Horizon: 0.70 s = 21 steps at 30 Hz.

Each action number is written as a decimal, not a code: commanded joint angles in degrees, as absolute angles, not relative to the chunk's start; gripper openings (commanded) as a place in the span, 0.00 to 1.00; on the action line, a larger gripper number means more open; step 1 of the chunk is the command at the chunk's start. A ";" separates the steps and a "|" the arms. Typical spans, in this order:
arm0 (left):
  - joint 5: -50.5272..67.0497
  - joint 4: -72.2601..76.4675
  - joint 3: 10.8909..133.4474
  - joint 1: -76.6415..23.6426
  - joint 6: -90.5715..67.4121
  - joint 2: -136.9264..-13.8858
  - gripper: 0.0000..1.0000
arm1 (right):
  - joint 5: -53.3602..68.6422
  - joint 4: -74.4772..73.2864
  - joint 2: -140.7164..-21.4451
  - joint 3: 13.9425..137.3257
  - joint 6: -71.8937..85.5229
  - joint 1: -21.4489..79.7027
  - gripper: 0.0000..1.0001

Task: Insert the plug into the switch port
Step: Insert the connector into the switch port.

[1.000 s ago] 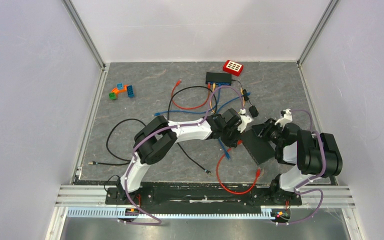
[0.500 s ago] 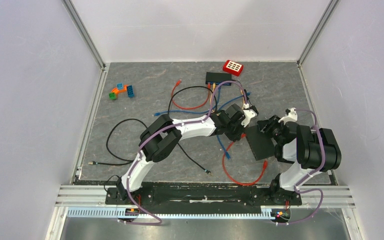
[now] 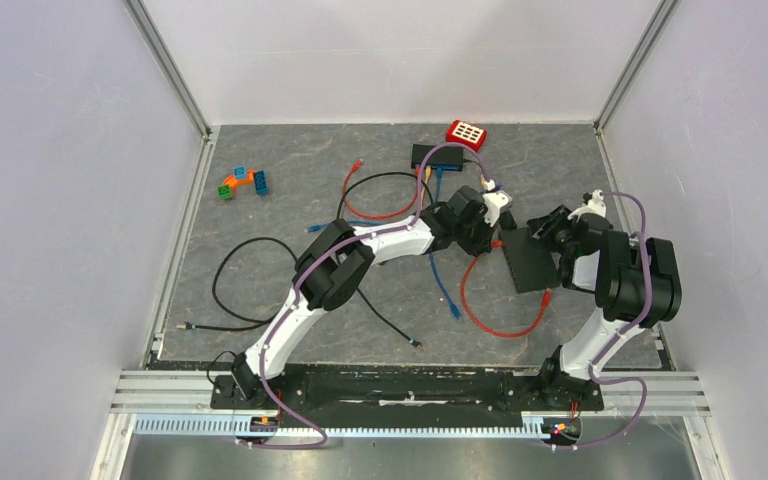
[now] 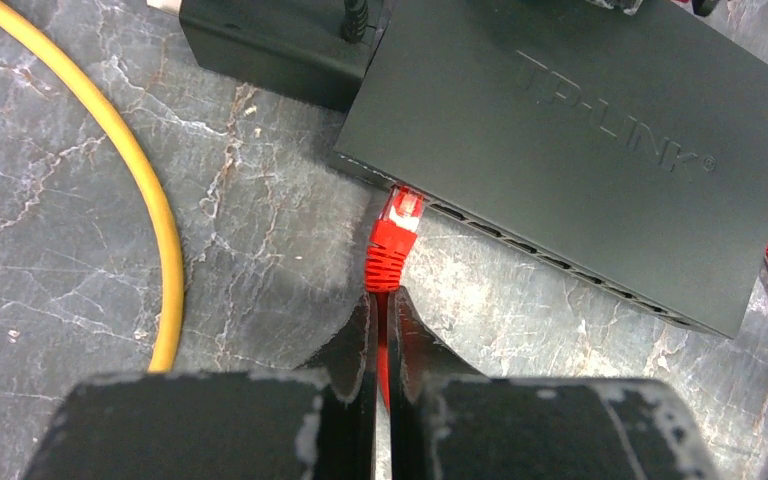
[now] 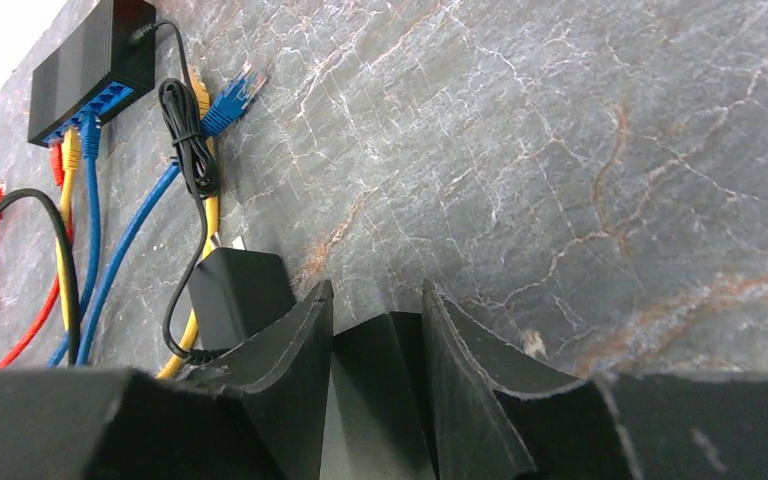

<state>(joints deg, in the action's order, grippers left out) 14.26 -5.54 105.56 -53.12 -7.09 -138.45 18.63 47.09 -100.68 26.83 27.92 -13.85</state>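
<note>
Left wrist: red plug (image 4: 392,240) tip at switch (image 4: 580,140) port, frame centre.
Left tool (image 4: 380,305) clamps its cable (image 4: 383,345); right tool (image 5: 375,300) clamps the switch.

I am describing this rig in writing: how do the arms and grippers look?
The left arm and right arm have white links, bulky black joints and a purple cable alongside. The left gripper and right gripper have black wedge-shaped fingers, scuffed pale.
</note>
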 commanded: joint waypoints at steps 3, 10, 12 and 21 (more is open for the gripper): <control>19.19 19.56 100.77 -55.86 -10.72 -140.40 0.04 | 46.40 22.89 -105.93 28.24 33.26 -11.64 0.42; 16.55 17.51 95.32 -55.85 -9.56 -135.41 0.23 | 38.62 11.22 -106.27 40.86 28.33 -13.50 0.51; 14.77 17.06 92.48 -55.89 -8.60 -132.72 0.34 | 34.95 6.56 -105.69 44.09 25.69 -13.58 0.54; 6.31 11.25 88.07 -55.35 -8.58 -122.09 0.55 | 25.58 -4.08 -99.25 53.46 19.18 -14.90 0.75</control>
<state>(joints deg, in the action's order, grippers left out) 10.87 11.25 89.60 -55.66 -8.45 -130.72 30.00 8.69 -103.00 50.78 23.35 -14.72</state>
